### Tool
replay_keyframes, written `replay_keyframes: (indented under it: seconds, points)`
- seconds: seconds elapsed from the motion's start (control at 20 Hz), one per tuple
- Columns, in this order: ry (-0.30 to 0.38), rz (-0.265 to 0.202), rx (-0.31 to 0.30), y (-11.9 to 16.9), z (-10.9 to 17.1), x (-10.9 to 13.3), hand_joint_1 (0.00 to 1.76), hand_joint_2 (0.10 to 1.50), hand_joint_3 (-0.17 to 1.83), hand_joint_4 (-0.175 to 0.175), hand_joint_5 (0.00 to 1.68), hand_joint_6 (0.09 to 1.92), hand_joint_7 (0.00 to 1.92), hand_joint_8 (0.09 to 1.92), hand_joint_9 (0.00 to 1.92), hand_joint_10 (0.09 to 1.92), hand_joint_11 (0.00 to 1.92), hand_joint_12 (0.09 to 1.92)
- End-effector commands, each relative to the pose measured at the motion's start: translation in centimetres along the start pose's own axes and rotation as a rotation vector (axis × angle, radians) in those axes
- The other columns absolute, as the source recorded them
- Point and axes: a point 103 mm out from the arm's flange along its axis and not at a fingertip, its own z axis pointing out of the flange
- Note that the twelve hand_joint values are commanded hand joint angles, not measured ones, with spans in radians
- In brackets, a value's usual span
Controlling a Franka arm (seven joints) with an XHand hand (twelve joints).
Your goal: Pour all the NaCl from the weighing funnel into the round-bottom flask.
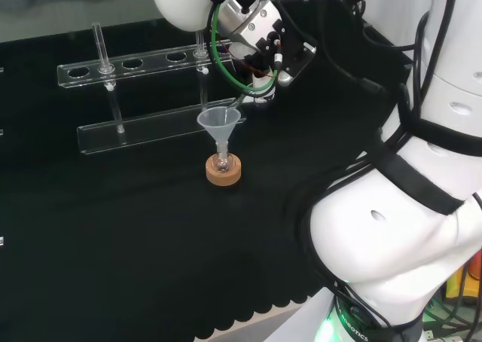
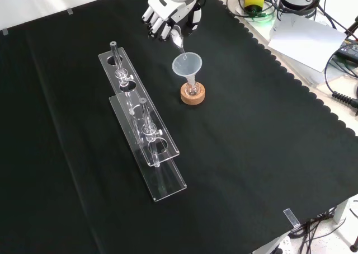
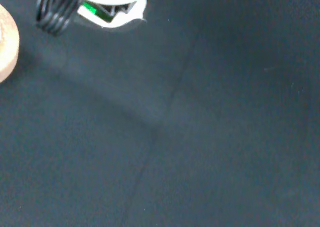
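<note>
Hand (image 2: 168, 16) curled, pinching weighing funnel (image 2: 177, 38), spout tilted down just above rim of plastic funnel (image 2: 186, 64) seated in round-bottom flask (image 2: 192, 89) on cork ring (image 2: 192, 95). Risks — spout off-centre, NaCl spills onto black cloth (image 2: 268, 153); nudge topples funnel.

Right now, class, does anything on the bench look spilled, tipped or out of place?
Nothing stands out. The flask sits upright in its cork ring, a funnel in its neck. The hand tilts a small scoop over it. No spill shows on the cloth.
</note>
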Motion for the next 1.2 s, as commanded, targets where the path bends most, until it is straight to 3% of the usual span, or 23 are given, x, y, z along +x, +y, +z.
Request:
replay_keyframes:
  seconds: [0.05, 1.2]
  points:
    - [-0.028, 0.012, 0.03, 0.28, 0.57, -0.08, 1.1, 0.68, 0.7, 0.175, 1.17, 0.88, 0.48, 0.63, 0.77, 0.54, 0.41, 1.3]
    - [-0.081, 0.004, 0.038, 0.29, -0.42, 0.07, 1.1, 0.68, 0.7, 0.175, 1.17, 0.88, 0.48, 0.63, 0.77, 0.53, 0.41, 1.3]
